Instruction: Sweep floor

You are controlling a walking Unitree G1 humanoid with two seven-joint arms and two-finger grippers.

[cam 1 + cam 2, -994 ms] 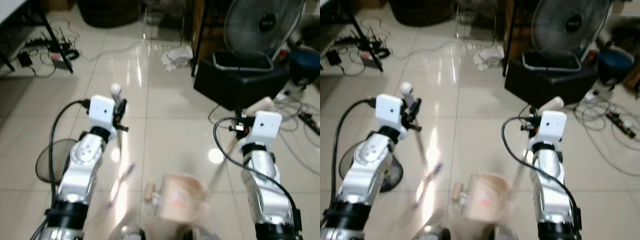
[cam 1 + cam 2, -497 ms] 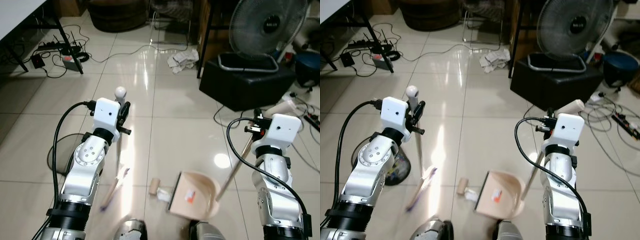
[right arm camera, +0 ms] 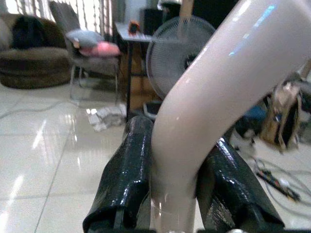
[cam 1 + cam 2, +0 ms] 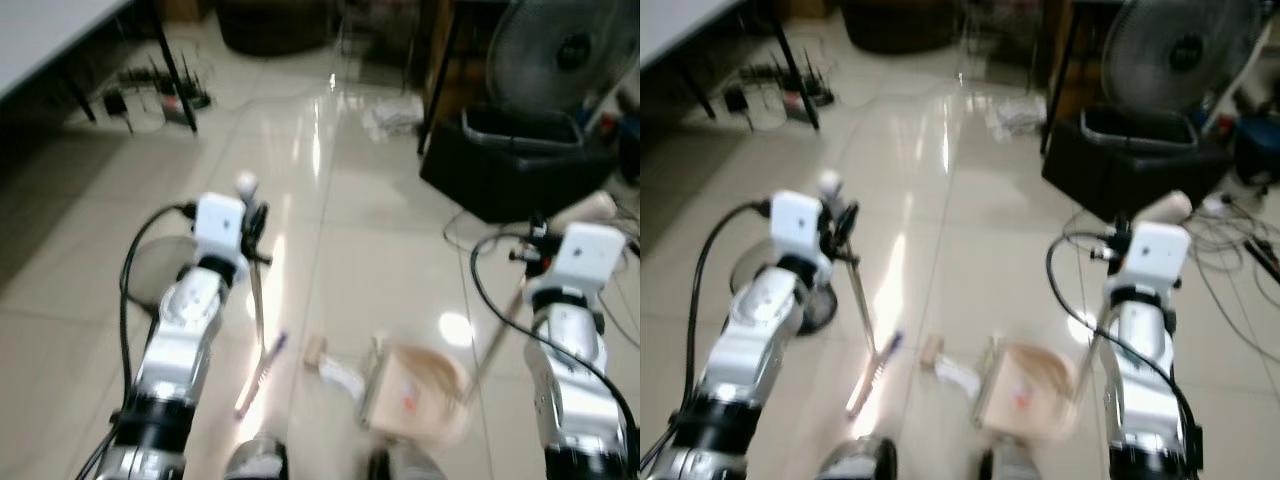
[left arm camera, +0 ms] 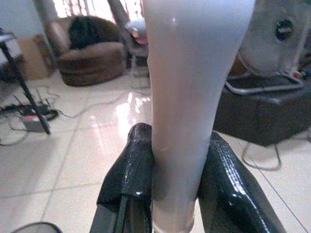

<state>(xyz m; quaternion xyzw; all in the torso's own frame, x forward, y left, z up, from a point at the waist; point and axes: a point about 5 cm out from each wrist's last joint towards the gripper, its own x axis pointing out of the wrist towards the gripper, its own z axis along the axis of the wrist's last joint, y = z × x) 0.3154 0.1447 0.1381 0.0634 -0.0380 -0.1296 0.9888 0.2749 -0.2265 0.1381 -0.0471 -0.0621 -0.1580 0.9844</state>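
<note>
My left gripper (image 4: 254,222) is shut on the white handle of a small broom (image 4: 258,310); its purple-tipped brush (image 4: 260,362) rests on the tiled floor. In the left wrist view the black fingers (image 5: 132,179) clamp the broom handle (image 5: 187,97). My right gripper (image 4: 533,252) is shut on the long handle of a beige dustpan (image 4: 412,392), which lies on the floor between my arms. In the right wrist view the dustpan handle (image 3: 204,121) sits between the fingers (image 3: 126,174). A small cardboard roll (image 4: 315,350) and crumpled white paper (image 4: 342,374) lie just left of the pan's mouth.
A black box (image 4: 510,170) with a standing fan (image 4: 560,60) on it is at the back right, with cables (image 4: 1240,230) on the floor beside it. A crumpled cloth (image 4: 395,115) lies far ahead. A table leg and power strips (image 4: 165,85) stand back left. A round dark bin (image 4: 805,300) is beside my left arm.
The camera has shifted and blurred; the scene sits lower and to the right. The roll and paper lie farther from the dustpan's mouth. Both grippers keep their hold.
</note>
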